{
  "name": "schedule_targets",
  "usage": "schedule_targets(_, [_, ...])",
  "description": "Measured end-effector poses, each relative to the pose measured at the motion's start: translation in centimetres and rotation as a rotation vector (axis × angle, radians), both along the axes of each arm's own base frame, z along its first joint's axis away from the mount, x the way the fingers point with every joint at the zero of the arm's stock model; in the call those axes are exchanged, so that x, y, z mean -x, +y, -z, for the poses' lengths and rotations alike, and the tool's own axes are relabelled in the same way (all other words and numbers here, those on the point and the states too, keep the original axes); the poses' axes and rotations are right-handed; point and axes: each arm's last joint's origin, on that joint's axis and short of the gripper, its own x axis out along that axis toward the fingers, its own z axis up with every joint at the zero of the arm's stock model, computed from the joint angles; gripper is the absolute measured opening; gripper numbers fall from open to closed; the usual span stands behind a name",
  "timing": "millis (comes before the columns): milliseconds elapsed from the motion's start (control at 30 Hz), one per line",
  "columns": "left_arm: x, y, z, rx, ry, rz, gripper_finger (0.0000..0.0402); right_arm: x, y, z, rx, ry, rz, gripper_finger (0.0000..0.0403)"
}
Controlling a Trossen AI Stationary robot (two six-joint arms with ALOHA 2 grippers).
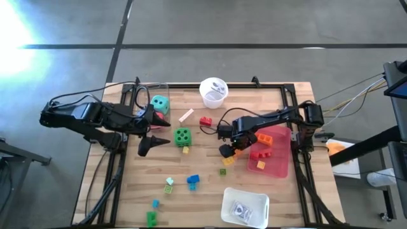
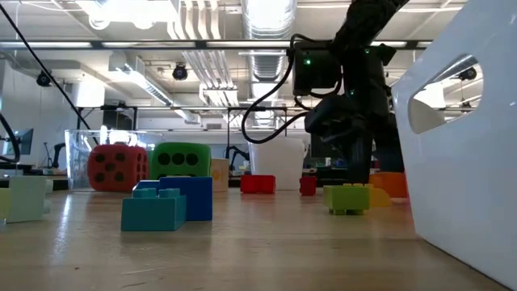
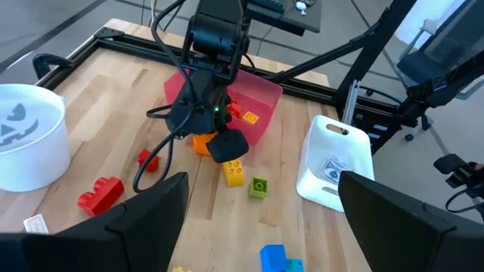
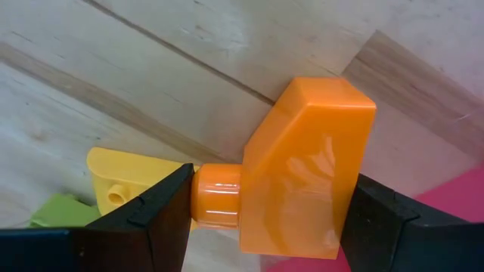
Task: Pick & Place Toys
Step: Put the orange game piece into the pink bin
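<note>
One orange brick point(image 4: 302, 170) sits pinched in the right tool point(image 1: 233, 145), just above the tabletop point(image 1: 191, 159) beside the pink tray point(image 1: 278, 159). Lift it slowly, then drop it inside the tray. The left tool point(image 1: 152, 132) waits spread wide.

Wood table point(image 1: 127, 191) w/ scattered bricks point(image 1: 193, 180), green die point(image 1: 182, 135), cup point(image 1: 213, 92), white tray point(image 1: 245, 207), pink bin point(image 1: 276, 166).

My right gripper point(image 1: 230, 147) at frame centre-right, fingers clamped; left gripper point(image 1: 154, 135) centre-left, fingers spread, idle.
</note>
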Motion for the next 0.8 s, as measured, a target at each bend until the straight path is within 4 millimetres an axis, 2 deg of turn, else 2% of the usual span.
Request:
schedule_targets(233, [0.0, 0.0, 0.0, 0.0, 0.0, 0.0, 0.0342, 0.0, 0.0, -0.4, 0.008, -0.024, -0.041, 0.0251])
schedule_targets(367, [0.0, 0.0, 0.0, 0.0, 0.0, 0.0, 0.0342, 0.3, 0.0, -1.9, 0.021, -0.077, -0.061, 0.0251])
schedule_targets(467, [0.0, 0.0, 0.0, 0.0, 0.0, 0.0, 0.0342, 0.8, 0.0, -3.8, 0.044, -0.128, -0.063, 0.0251])
schedule_targets(600, [0.0, 0.0, 0.0, 0.0, 0.001, 0.0, 0.0342, 1.9, 0.0, -7.4, 0.059, -0.229, -0.058, 0.0251])
schedule_targets(800, [0.0, 0.0, 0.1, -0.002, 0.008, 0.0, 0.0342, 5.9, 0.4, -12.1, 0.101, -0.263, 0.0, 0.0251])
